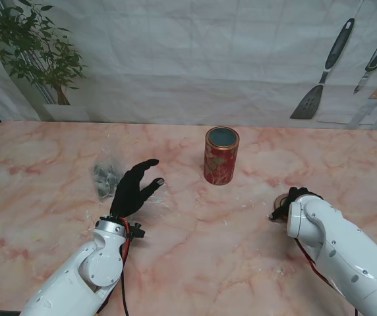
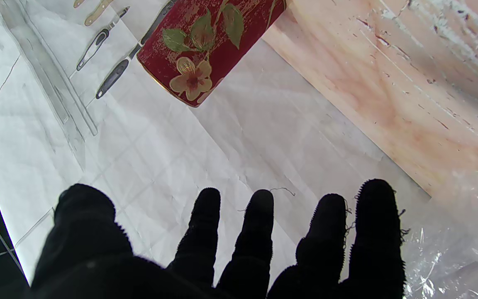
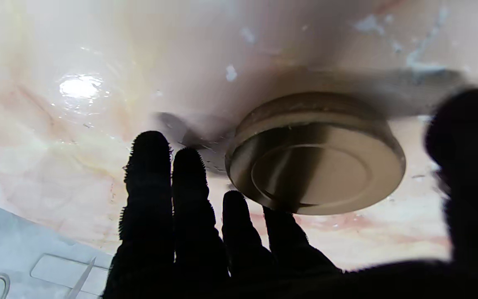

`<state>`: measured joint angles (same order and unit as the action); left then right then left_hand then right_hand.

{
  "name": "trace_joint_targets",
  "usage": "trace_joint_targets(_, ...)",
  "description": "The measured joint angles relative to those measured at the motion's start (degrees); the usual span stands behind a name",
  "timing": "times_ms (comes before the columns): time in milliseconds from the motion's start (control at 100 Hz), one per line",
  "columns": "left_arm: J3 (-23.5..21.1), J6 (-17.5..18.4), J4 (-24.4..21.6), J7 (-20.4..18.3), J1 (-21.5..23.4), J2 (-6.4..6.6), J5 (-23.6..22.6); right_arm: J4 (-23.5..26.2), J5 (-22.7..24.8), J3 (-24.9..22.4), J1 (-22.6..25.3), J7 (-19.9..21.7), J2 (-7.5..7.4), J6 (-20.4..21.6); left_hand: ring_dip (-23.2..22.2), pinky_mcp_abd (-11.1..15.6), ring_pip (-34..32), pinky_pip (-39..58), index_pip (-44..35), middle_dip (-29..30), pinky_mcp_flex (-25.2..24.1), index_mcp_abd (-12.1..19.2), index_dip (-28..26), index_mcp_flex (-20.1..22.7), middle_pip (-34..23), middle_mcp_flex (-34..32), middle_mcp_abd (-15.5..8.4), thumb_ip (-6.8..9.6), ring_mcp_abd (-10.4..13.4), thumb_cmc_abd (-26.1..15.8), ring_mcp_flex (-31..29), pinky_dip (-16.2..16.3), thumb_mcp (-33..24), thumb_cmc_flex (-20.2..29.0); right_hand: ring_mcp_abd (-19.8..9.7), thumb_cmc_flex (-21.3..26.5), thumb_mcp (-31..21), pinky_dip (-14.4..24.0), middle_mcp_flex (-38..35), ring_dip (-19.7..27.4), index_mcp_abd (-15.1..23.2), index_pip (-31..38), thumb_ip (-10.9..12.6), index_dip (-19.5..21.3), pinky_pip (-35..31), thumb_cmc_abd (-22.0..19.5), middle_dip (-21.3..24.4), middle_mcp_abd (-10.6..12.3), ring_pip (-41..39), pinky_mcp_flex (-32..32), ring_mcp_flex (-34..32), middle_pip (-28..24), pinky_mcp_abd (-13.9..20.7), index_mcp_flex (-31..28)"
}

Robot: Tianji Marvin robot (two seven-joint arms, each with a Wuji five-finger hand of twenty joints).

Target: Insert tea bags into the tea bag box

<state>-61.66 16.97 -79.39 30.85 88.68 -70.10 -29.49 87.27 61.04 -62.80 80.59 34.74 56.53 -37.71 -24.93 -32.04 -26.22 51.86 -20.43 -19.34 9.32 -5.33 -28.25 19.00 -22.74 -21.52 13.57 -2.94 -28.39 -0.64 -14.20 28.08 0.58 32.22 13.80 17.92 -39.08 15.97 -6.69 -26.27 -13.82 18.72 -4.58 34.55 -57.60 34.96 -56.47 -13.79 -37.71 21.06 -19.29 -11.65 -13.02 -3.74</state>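
On the counter (image 1: pixel 195 224), the tea bags (image 1: pixel 105 179) lie at the left, just beside the left hand (image 1: pixel 133 189), which is spread wide. The open box (image 1: pixel 221 156) stands in the middle. The right hand (image 1: pixel 289 203), fingers apart, is over the lid (image 3: pixel 315 162).

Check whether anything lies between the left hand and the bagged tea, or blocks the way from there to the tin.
Nothing visible does. The left hand hovers open just right of the plastic bag; bare marble separates it from the open red tin.

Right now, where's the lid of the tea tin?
In the stand view the lid lies on the table at my right, beside the right hand, nearer to me than the red tin.
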Motion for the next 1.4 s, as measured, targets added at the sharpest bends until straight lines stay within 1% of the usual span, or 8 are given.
trace_joint_targets(100,0.0,0.1,0.0,0.1,0.0,-0.03,0.1,-0.2,1.3,0.8,-0.7,1.6,-0.2,0.8,0.0,0.0,0.0,0.0,0.0,0.0,0.0,0.0,0.0,0.0,0.0,0.0,0.0,0.0,0.0,0.0,0.0,0.0,0.0,0.0,-0.4,6.5,2.4,0.0,0.3,-0.1,0.0,-4.8,0.6,6.4,0.0,0.0,-4.7,1.0,-1.5,0.4,0.0,1.5,1.4,0.2)
trace_joint_targets(290,0.0,0.3,0.0,0.3,0.0,-0.09,0.4,-2.0,1.2,2.8,-2.4,0.2,-0.33,1.5,0.0,0.0,0.0,0.6,0.0,0.0,0.1,0.0,0.0,0.0,0.0,0.0,0.0,0.0,0.0,0.0,0.0,0.0,0.0,0.0,-1.4,10.7,-22.6,-0.4,0.4,-0.8,-0.3,1.6,0.4,9.6,-0.2,7.9,-7.1,4.0,-3.3,4.7,-3.2,-1.5,3.0,1.7)
trace_joint_targets(400,0.1,0.5,0.1,0.4,0.0,-0.17,0.5,-3.9,-0.2,4.2,-3.5,-3.7,-0.31,1.4,0.0,0.0,0.0,0.6,0.0,0.0,0.4,0.0,0.0,0.0,0.0,0.0,0.0,0.0,0.0,0.0,0.0,0.1,0.0,0.0,-0.8,11.5,-23.2,-1.5,0.0,-0.1,-0.8,15.9,0.4,4.4,-0.5,11.9,-0.7,5.2,-2.9,8.2,-7.3,-11.2,4.3,2.3)
trace_joint_targets(410,0.1,0.5,0.1,0.4,0.0,-0.17,0.6,-4.1,-0.7,4.3,-3.5,-4.6,-0.28,1.3,0.0,0.0,0.0,0.6,0.0,0.0,0.4,0.0,0.0,0.0,0.0,0.0,0.0,0.0,0.0,0.0,0.0,0.1,0.0,0.0,-0.5,12.8,-23.8,-2.0,-0.5,-0.9,2.2,15.2,0.3,-1.0,-1.5,12.1,1.3,5.4,-3.2,8.9,-7.4,-14.0,4.4,2.4)
trace_joint_targets(500,0.0,0.6,0.1,0.5,0.0,-0.21,0.6,-6.4,-5.2,4.5,-4.0,-12.0,0.17,1.0,0.0,0.0,0.0,0.6,0.0,0.0,0.5,0.0,0.0,0.0,0.0,0.0,0.0,0.0,-0.1,0.0,-0.5,0.1,0.0,0.0,0.1,14.1,-24.3,-3.2,-0.1,-1.3,6.1,16.7,0.2,-9.6,-1.8,13.0,11.7,6.5,-4.3,11.9,-10.2,-22.8,4.8,1.5)
trace_joint_targets(620,-0.1,0.7,0.1,0.4,0.0,-0.24,0.9,-7.8,-5.2,4.4,-4.2,-14.7,0.95,0.8,0.0,0.0,0.0,0.6,0.0,0.0,0.5,0.0,0.0,0.0,0.0,0.0,0.0,0.0,-0.1,0.0,-0.6,0.1,0.0,0.0,0.1,14.2,-27.9,-15.6,-0.8,-0.2,7.9,17.3,-3.5,-13.9,-7.6,18.5,22.1,7.1,-2.2,15.7,-14.9,-32.6,4.6,-3.2)
trace_joint_targets(930,-0.2,1.5,0.0,-0.2,0.1,-0.24,1.4,-11.6,-8.9,3.3,-4.0,-26.5,3.17,1.0,0.0,0.0,0.0,0.7,-0.5,0.0,0.5,0.0,0.0,0.0,0.0,0.0,0.0,0.0,-0.6,0.0,-0.6,0.1,0.0,0.0,0.1,14.2,-30.7,-17.7,-7.0,2.6,10.3,17.5,-8.3,-16.6,-10.6,25.1,26.0,7.5,0.9,20.5,-21.5,-33.6,3.2,-9.9)
trace_joint_targets(1400,-0.3,2.8,0.1,-1.4,0.1,-0.15,1.8,-13.2,-10.5,1.2,-4.6,-28.6,4.55,1.4,0.0,0.0,0.0,0.7,-0.5,0.0,0.5,0.0,0.0,0.0,0.0,0.0,0.0,0.0,-0.7,0.0,-0.6,0.1,0.0,0.0,-0.1,14.3,-24.7,-17.8,-12.1,4.3,10.3,13.0,-10.8,-17.0,-11.6,25.6,26.5,6.0,1.5,23.0,-27.2,-33.2,1.8,-16.1)
